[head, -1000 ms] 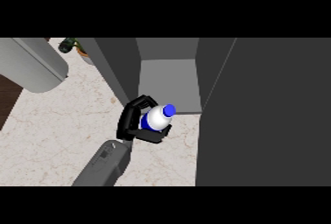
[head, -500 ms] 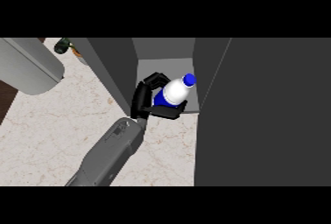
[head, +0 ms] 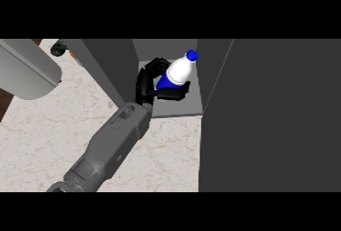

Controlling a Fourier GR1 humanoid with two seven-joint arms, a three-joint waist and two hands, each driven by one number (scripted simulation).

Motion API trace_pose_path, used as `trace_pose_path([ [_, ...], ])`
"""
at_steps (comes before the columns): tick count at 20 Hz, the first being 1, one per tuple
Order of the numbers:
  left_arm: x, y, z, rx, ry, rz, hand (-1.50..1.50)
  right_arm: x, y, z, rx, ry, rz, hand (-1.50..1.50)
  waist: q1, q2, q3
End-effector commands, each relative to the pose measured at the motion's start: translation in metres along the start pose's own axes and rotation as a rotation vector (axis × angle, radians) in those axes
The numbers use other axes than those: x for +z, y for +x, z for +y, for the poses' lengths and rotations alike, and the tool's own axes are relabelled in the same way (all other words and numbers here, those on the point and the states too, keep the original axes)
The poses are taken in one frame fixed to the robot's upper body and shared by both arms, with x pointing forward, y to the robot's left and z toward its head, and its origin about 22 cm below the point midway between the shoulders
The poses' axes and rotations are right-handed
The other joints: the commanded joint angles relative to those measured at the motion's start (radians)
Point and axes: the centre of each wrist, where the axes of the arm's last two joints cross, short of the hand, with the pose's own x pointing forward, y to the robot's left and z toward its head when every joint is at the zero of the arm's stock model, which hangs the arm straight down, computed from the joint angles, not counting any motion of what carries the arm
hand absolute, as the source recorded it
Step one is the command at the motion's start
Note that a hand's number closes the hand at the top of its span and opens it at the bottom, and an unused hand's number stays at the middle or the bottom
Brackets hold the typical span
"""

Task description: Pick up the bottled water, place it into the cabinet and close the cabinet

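Note:
The water bottle (head: 178,72), white with a blue cap and blue label, sits tilted inside the open cabinet (head: 106,63), over its light grey shelf floor (head: 180,109). My left hand (head: 148,83) is shut on the bottle from its left side, fingers round the far side and thumb across the near side. The grey left forearm (head: 110,144) runs up from the lower left edge. Near the top left corner only a small dark part of a potted plant (head: 60,47) shows, beyond a grey rounded object.
The cabinet's large dark door (head: 279,113) stands open and fills the right half of the view. A marbled beige counter (head: 47,135) lies to the left of and below the cabinet. A dark cabinet side wall stands just left of my left hand.
My left hand has carried the bottle away from the counter and into the cabinet opening. The arm has stretched farther forward. The grey rounded object stays at the top left.

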Motion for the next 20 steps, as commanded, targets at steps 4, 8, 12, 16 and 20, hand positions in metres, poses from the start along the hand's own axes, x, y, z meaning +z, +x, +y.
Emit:
trace_pose_path([
  [4, -0.020, 0.006, 0.002, -0.272, 0.158, -0.044, 1.50, -0.008, 0.020, 0.000, -0.049, -0.024, -0.042, -1.50, -0.006, 0.007, 0.000],
  [8, -0.035, 0.011, 0.021, -0.404, 0.245, -0.056, -1.50, -0.001, 0.007, 0.000, -0.060, 0.002, -0.027, -1.50, -0.022, 0.012, 0.001],
  [12, -0.036, 0.013, 0.011, -0.462, 0.286, -0.060, -1.50, -0.005, 0.011, 0.000, -0.086, 0.012, -0.049, -1.50, -0.010, 0.013, 0.000],
  [16, -0.042, 0.033, -0.004, -0.360, 0.242, -0.108, -1.50, -0.010, 0.014, -0.009, -0.052, 0.008, -0.053, -1.50, -0.013, 0.022, -0.001],
  [20, -0.047, 0.042, 0.010, -0.175, 0.225, -0.232, -1.50, -0.002, 0.014, -0.007, -0.058, 0.010, -0.033, -1.50, -0.005, 0.010, -0.003],
])
